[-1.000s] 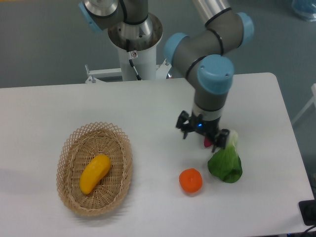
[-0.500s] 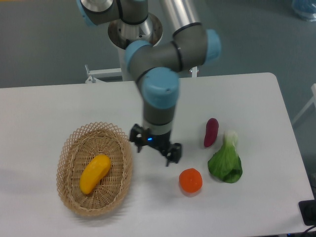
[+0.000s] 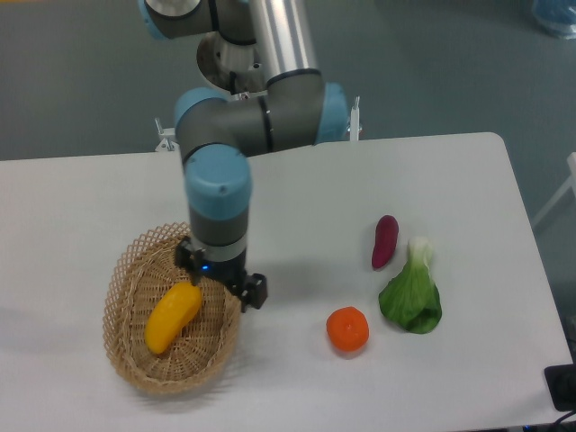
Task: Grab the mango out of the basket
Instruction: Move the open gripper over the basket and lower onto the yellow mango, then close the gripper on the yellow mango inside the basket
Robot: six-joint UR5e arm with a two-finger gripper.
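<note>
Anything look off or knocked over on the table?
Nothing stands out. The mango lies inside the upright basket; the orange, greens and dark-red vegetable lie apart on the table, undamaged. The gripper is over the basket's right rim, beside the mango.

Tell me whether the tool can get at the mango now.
Probably yes. The mango lies uncovered in the basket, nothing on top, and the tool hangs over the basket's right rim beside it.
</note>
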